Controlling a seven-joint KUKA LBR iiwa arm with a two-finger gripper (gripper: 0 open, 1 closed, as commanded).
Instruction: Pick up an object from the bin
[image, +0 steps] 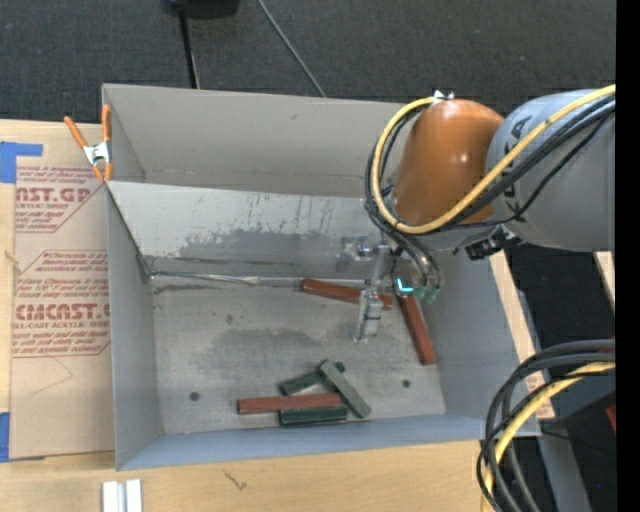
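Beside the gripper, with every place reckoned from it:

1. Gripper (369, 325): metal, hanging tip-down from the wrist. Above it sit the arm's orange cover (445, 165) and loops of yellow cable (384, 150). It stands low over the floor of the bin (250, 150). Open or closed: cannot tell.

2. Red-brown stick (330, 290): flat and narrow, lying nearly level across the floor. Its right end meets the gripper partway up the metal, and the rest runs out to the gripper's left. Whether it is gripped or only lies under the gripper cannot be told.

3. Second brown stick (420, 332): just right of the gripper and slanted. Its upper end is close by the gripper, and its lower end runs away toward the front right. That upper end lies near the right end of item 2; whether they touch cannot be told.

4. Small heap: well apart from the gripper, toward the front wall and a little left.
   - Long brown stick (275, 405): lies level and reaches farthest left.
   - Dark green bar (312, 416): lies level against the front edge of the long brown stick's right part.
   - Short dark green piece (298, 384): lies just behind the long brown stick, slightly tilted.
   - Grey-green bar (347, 390): lies slanted at the heap's right end and is the piece nearest the gripper.

5. Bin: grey metal. The sloped wall behind and left of the gripper is scuffed and scratched.
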